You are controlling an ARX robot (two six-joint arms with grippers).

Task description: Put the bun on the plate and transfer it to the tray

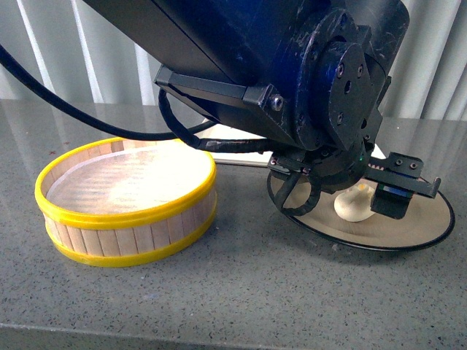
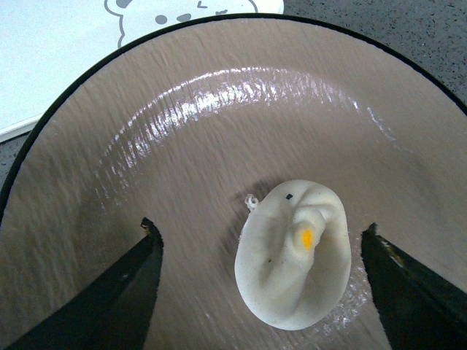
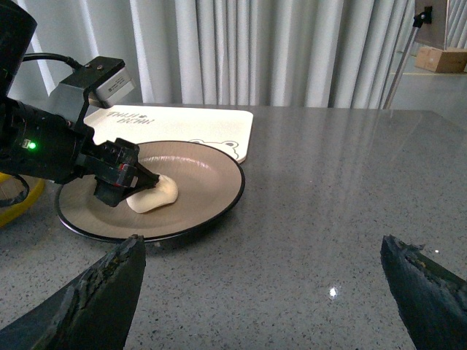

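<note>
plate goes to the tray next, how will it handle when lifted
The plate looks rigid but glossy, so its thin rim may slip in a grip. The bun sits loose on it, so it would probably slide or roll if the plate tilts.

Grey table (image 1: pixel 292 292) (speckled) carries three things — steamer basket (image 1: pixel 124 240), plate (image 1: pixel 416 219), tray (image 3: pixel 182 120).

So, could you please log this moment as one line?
bun on plate | left gripper open astride bun | right gripper open, clear | plate beside tray
</note>
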